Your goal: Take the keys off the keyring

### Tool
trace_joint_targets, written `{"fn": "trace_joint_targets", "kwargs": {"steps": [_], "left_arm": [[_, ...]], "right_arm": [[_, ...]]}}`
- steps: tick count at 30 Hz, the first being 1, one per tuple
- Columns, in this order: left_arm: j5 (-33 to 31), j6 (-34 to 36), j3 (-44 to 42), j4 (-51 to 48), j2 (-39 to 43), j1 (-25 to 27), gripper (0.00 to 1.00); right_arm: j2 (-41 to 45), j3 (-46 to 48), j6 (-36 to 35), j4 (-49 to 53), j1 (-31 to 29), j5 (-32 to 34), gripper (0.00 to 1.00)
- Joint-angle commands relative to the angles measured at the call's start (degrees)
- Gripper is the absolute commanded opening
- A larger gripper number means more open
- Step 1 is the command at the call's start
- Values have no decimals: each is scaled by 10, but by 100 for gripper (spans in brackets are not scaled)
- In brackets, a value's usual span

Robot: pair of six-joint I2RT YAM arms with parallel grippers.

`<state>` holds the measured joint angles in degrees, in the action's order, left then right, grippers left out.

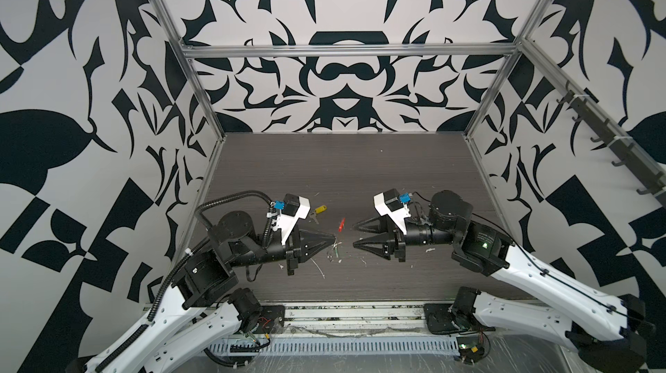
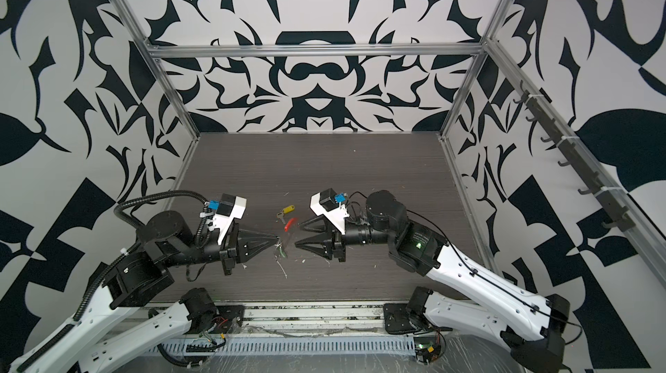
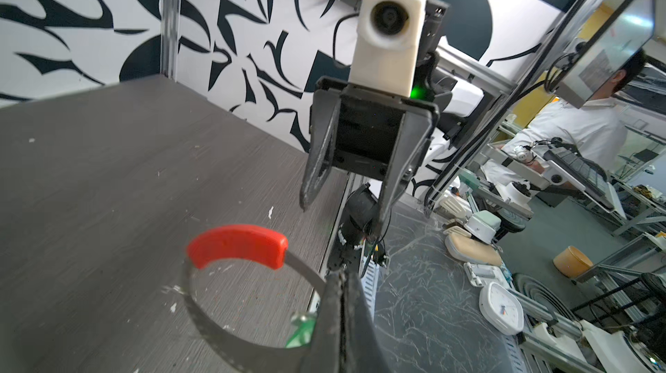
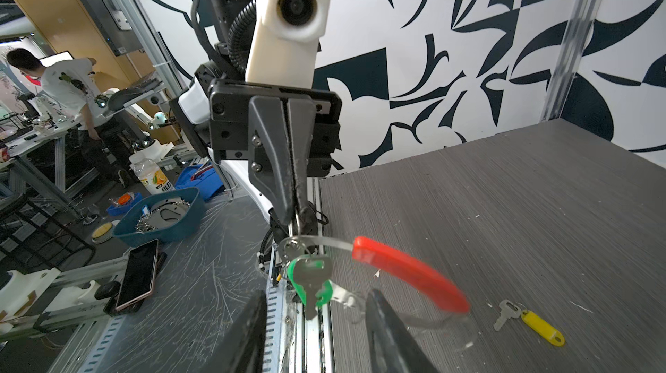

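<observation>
My left gripper (image 1: 334, 237) (image 2: 276, 238) (image 3: 342, 277) (image 4: 297, 214) is shut on a small silver split ring. From that ring hang the green key (image 4: 310, 281) (image 3: 301, 331) (image 2: 283, 253) and the keyring, above the table. The keyring is a thin loop with a red sleeve (image 1: 341, 224) (image 2: 290, 224) (image 3: 236, 245) (image 4: 407, 274), blurred in the right wrist view. My right gripper (image 1: 355, 234) (image 2: 298, 234) (image 3: 342, 214) (image 4: 317, 295) faces it from the right. It is open with nothing held between its fingers. The yellow key (image 1: 319, 209) (image 2: 286, 208) (image 4: 540, 326) lies loose on the table behind.
White scraps (image 1: 319, 270) litter the dark wood-grain table (image 1: 342, 173). Aluminium frame posts (image 1: 201, 101) stand at the back corners. A slotted cable duct (image 1: 324, 347) and rail run along the front edge, between the two arm bases.
</observation>
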<state>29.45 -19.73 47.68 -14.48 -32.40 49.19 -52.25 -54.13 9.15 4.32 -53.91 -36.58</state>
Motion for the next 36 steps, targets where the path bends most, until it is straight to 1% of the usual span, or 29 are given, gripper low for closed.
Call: {"fn": "trace_joint_targets", "kwargs": {"steps": [1,6,12,15,20,36], "left_arm": [[28,-8,-21,88,19,1,0],[62,-25,-50,166,28,1,0],[92,-39,-67,209,30,2,0],[97,-39,-73,223,34,2,0],[114,-45,-81,240,34,1,0],[145,-59,-88,262,20,1,0]], "right_arm": [[10,1,14,-52,-4,-6,47],[4,-1,33,-86,-9,-30,48],[-3,-9,44,-101,-27,-59,49],[-11,-13,42,-99,-38,-67,49],[-23,-19,29,-85,-55,-61,49],[-42,-31,-2,-56,-80,-51,51]]}}
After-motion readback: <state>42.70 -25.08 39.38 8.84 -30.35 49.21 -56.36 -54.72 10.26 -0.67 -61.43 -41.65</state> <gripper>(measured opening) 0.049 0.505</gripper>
